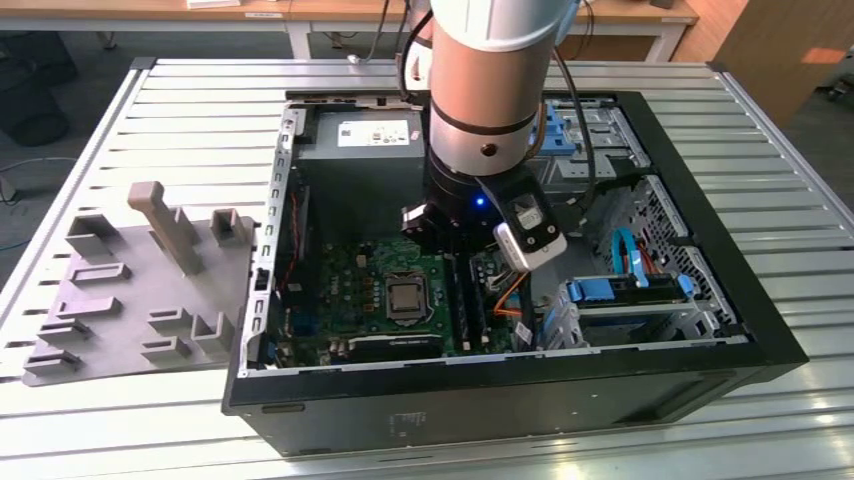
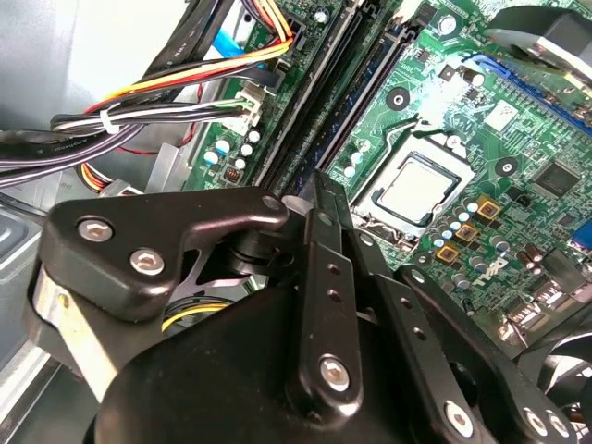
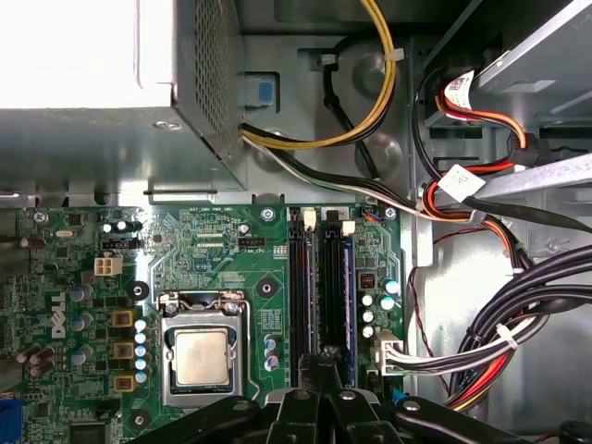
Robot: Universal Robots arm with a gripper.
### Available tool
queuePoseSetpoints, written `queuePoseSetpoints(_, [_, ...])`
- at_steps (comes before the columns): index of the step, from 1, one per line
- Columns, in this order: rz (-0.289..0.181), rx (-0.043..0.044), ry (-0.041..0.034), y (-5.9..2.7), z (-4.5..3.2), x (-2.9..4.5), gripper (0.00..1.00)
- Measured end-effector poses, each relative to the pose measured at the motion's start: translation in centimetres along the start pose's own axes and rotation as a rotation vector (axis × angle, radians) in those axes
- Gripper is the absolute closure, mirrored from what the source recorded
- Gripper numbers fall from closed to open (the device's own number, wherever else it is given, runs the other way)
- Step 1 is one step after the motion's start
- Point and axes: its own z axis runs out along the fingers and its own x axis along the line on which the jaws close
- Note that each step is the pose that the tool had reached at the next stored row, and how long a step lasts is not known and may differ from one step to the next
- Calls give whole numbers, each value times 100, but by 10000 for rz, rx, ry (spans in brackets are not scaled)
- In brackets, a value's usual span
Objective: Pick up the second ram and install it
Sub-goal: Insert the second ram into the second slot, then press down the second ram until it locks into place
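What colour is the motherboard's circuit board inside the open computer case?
Green motherboard circuit board, clearest in the first wrist view.

You have open room above the green board (image 3: 231, 268) beside the silver chip (image 3: 201, 356). The big grey box (image 3: 111, 92) blocks one side. Thick wires (image 3: 518, 314) crowd the other side, close to the long black slots (image 3: 319, 287). The gripper (image 3: 322, 356) sits low over the slots, jaws close together. In the exterior view, the case wall (image 1: 274, 240) stands between the board and the grey holder tray (image 1: 134, 290) on the bench (image 1: 187, 110).
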Motion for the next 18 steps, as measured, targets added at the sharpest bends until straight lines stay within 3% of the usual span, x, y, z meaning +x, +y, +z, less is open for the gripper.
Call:
queuePoseSetpoints(14, [0,1,0,0,-4,0,89])
queuePoseSetpoints(18, [1,1,0,38,0,1,89])
